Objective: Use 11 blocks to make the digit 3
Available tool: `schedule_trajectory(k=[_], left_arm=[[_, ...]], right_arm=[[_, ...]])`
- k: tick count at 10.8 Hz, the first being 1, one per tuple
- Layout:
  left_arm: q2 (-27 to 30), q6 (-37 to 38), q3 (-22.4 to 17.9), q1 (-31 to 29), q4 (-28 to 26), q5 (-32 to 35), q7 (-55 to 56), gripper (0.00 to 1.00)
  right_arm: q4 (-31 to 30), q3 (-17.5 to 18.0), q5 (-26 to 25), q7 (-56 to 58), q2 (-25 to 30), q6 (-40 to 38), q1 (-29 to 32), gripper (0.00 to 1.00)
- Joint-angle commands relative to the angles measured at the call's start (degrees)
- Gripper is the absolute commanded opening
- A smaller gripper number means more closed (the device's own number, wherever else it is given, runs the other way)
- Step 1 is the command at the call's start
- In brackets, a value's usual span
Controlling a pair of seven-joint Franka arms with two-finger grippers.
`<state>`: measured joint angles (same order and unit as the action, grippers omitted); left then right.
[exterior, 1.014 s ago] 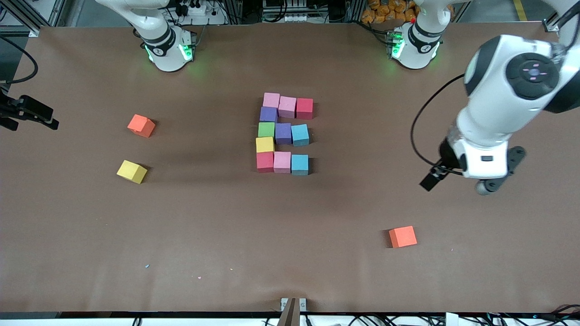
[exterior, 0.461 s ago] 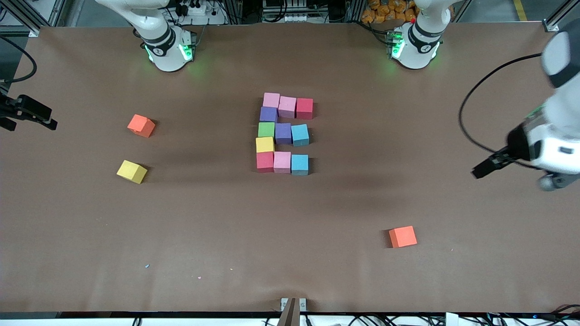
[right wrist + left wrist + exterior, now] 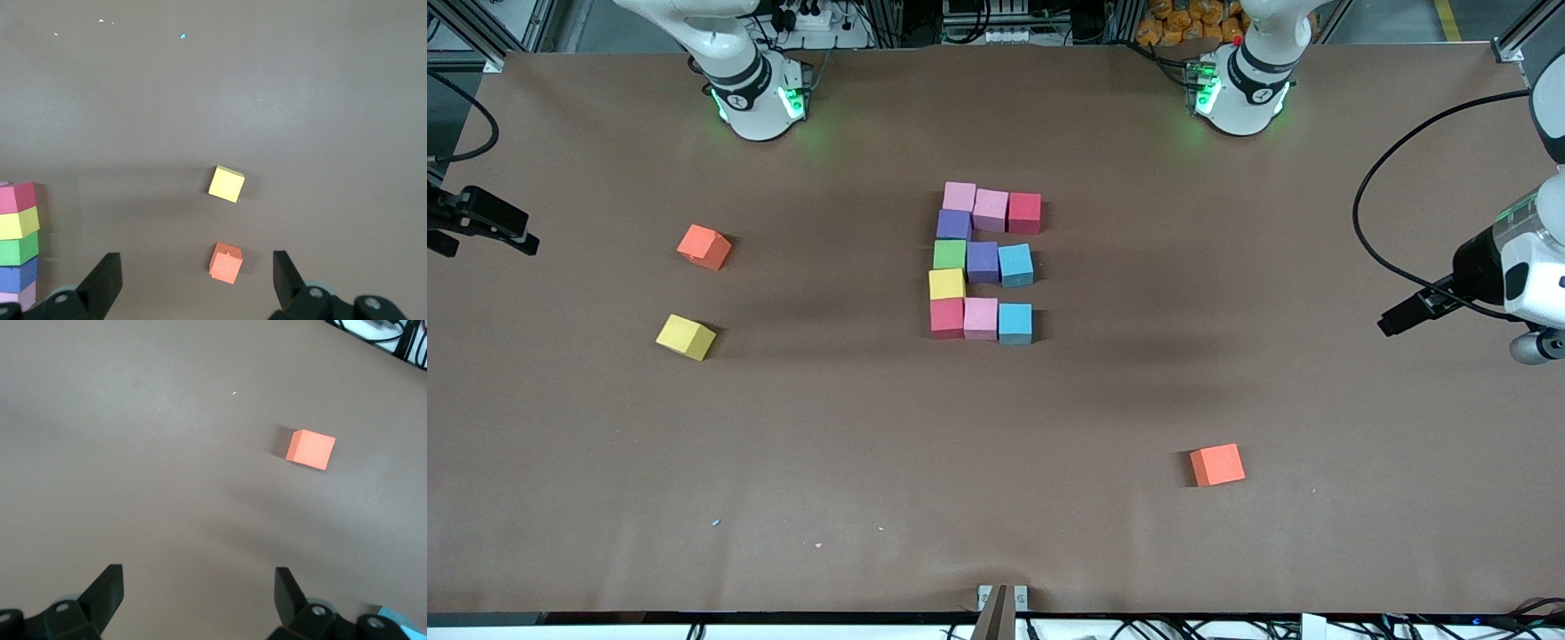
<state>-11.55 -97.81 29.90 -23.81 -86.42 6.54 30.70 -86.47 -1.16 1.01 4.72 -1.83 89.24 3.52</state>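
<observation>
At tabletop [image 3: 1103, 418] centre, digit 3 [image 3: 983, 262] complete. Left end effector [image 3: 199, 592], right end effector [image 3: 197, 275] wide, empty, at ends. Risk: sweeping arm nudging blocks.

The left arm [image 3: 1525, 267] is the one thing that changes: a second ago it hangs large over the right part of the front view, over the tabletop [image 3: 1316, 373] between the cube figure and the edge. Now it sits at the far right edge, mostly out of frame. Its gripper itself is still in view there, jaws wide apart in the wrist view.
</observation>
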Motion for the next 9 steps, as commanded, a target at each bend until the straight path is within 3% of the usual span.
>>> schedule_trajectory(k=[1,2,4,7,9], left_arm=[[4.84,1.92,-0.18,0.34,-1.38,-1.70,-3.61,1.00],[5.83,2.10,-4.20,3.91,-1.47,-1.53,-5.55,1.00],[8.38,2.45,-19.89,17.77,-2.34,-1.97,-16.33,1.00],[10.14,4.29,-31.97,29.83,-3.84,-6.19,-18.22,1.00],[10.93,4.73,-34.99,33.74,-4.46,-6.19,-18.92,1.00]], right_arm=[[0.42,-0.07,-0.66,-0.67,0.33,-0.56,-0.36,1.00],[0.42,-0.07,-0.66,-0.67,0.33,-0.56,-0.36,1.00],[0.42,-0.07,-0.66,-0.67,0.33,-0.56,-0.36,1.00],[0.42,-0.07,-0.66,-0.67,0.33,-0.56,-0.36,1.00],[0.42,-0.07,-0.66,-0.67,0.33,-0.56,-0.36,1.00]])
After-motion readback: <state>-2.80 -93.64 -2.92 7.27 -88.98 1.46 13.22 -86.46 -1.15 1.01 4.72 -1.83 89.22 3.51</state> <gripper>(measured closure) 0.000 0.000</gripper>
